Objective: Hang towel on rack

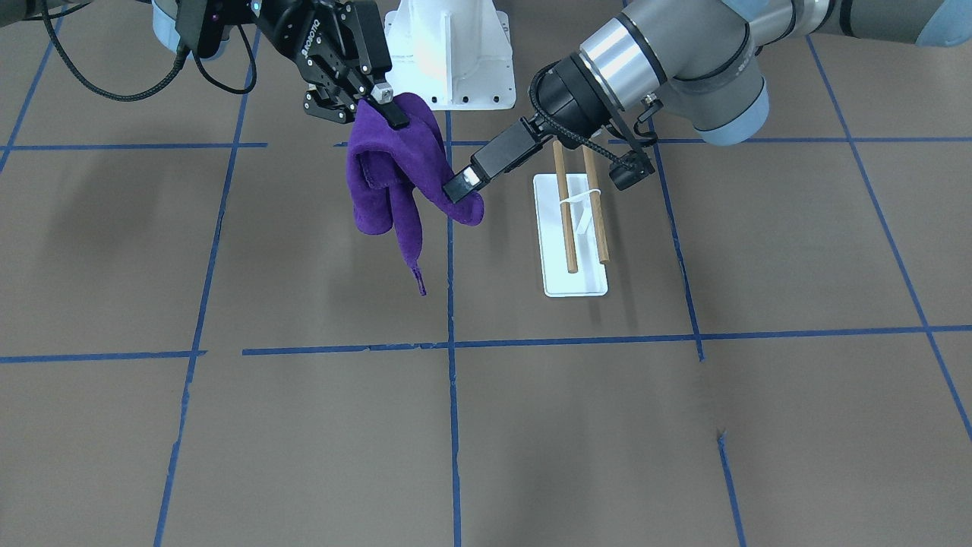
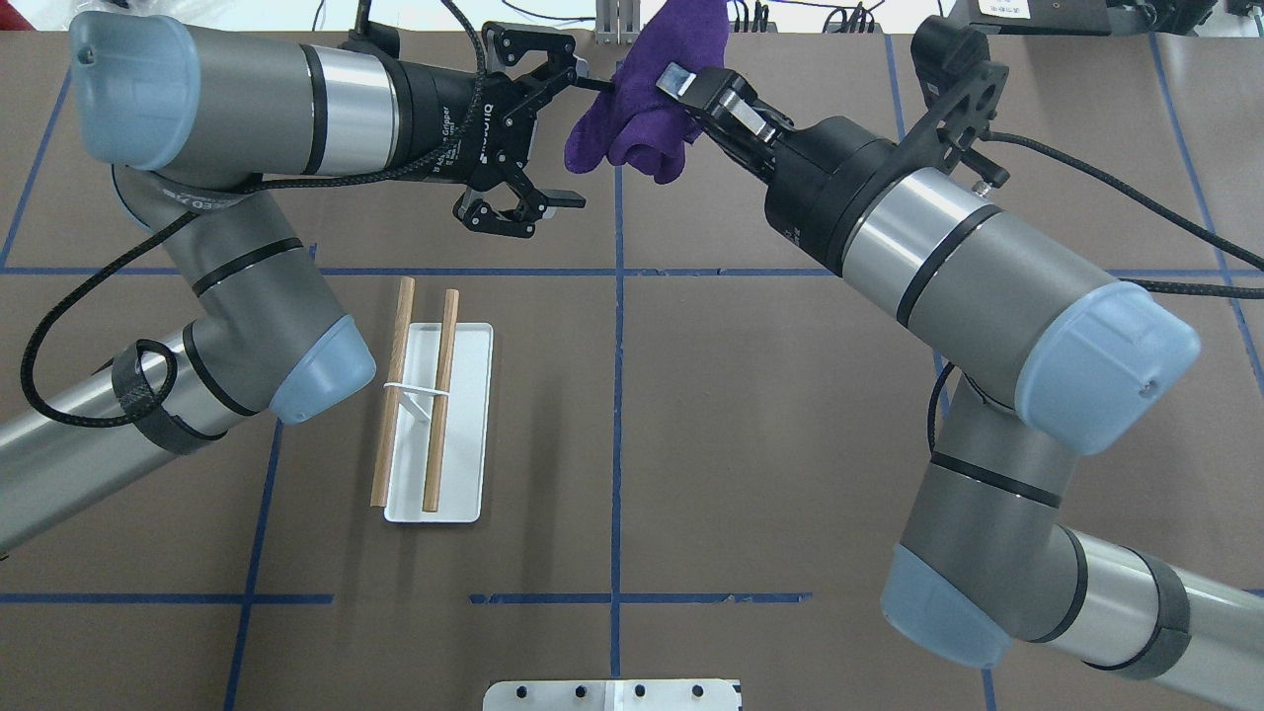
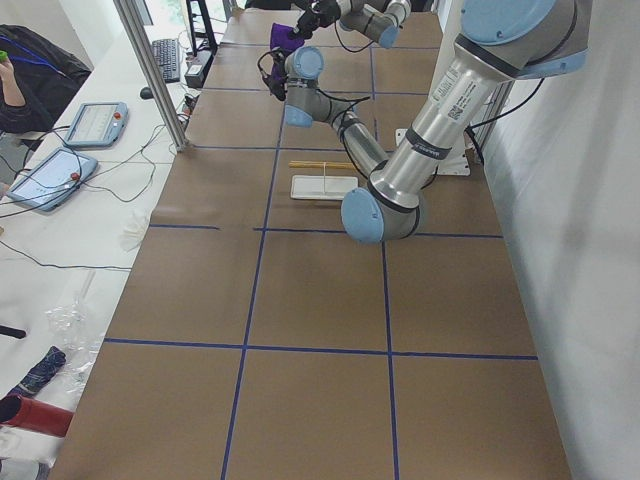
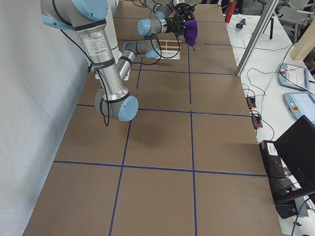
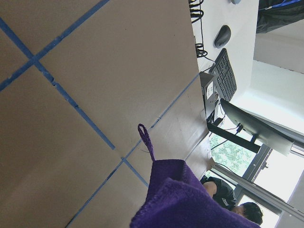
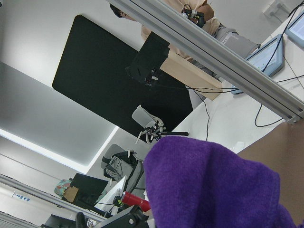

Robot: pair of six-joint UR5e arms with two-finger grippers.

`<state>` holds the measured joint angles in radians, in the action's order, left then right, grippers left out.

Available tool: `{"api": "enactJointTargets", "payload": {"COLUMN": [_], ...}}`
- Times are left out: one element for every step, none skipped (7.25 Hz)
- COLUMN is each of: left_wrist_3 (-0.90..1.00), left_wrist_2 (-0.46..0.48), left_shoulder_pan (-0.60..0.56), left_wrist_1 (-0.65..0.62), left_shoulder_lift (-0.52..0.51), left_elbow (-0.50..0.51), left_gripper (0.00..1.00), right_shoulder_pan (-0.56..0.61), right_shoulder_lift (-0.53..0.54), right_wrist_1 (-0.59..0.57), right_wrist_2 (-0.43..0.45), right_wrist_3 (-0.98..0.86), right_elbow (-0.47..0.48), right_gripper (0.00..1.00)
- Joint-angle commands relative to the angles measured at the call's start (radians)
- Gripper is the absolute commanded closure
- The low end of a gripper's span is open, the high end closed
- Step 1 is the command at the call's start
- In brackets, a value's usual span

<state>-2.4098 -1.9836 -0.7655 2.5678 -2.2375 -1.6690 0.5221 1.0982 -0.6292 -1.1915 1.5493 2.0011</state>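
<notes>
A purple towel (image 1: 387, 175) hangs bunched in the air over the table, its hanging loop pointing down. My right gripper (image 1: 380, 102) is shut on the towel's top; it also shows in the overhead view (image 2: 681, 84). My left gripper (image 2: 578, 143) is open wide, with one fingertip (image 1: 462, 184) at the towel's lower corner and the other finger away from the towel. The rack (image 1: 577, 220) stands on the table on my left side, bare, with two wooden rods over a white base (image 2: 469, 434). The towel fills the bottom of both the left wrist view (image 5: 190, 199) and the right wrist view (image 6: 213, 185).
The white robot pedestal (image 1: 448, 53) stands at the table's robot side. Blue tape lines (image 1: 452, 342) cross the brown table. Tablets and cables lie on a side desk (image 3: 60, 170) beyond the table edge.
</notes>
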Motion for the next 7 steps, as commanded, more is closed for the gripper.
{"api": "enactJointTargets", "payload": {"left_wrist_3": [0.0,0.0,0.001,0.001,0.001,0.001,0.001], "left_wrist_2": [0.0,0.0,0.0,0.0,0.002,0.0,0.0], "left_shoulder_pan": [0.0,0.0,0.0,0.0,0.0,0.0,0.0], "left_wrist_1": [0.003,0.003,0.006,0.006,0.006,0.009,0.009], "left_shoulder_lift": [-0.001,-0.002,-0.004,-0.002,-0.002,-0.002,-0.004], "left_elbow": [0.0,0.0,0.0,0.0,0.0,0.0,0.0], "left_gripper": [0.03,0.09,0.1,0.1,0.1,0.1,0.1], "right_shoulder_pan": [-0.013,-0.014,-0.016,-0.022,-0.028,-0.03,-0.034], "right_shoulder_lift": [0.002,0.0,0.0,0.002,0.002,0.002,0.002], "right_wrist_1": [0.0,0.0,0.005,0.014,0.014,0.016,0.016], "right_wrist_2": [0.021,0.023,0.024,0.024,0.026,0.026,0.026], "right_wrist_3": [0.0,0.0,0.0,0.002,0.002,0.002,0.002], "right_elbow": [0.001,0.001,0.002,0.011,0.015,0.015,0.016], "right_gripper": [1.0,1.0,1.0,1.0,1.0,1.0,1.0]}}
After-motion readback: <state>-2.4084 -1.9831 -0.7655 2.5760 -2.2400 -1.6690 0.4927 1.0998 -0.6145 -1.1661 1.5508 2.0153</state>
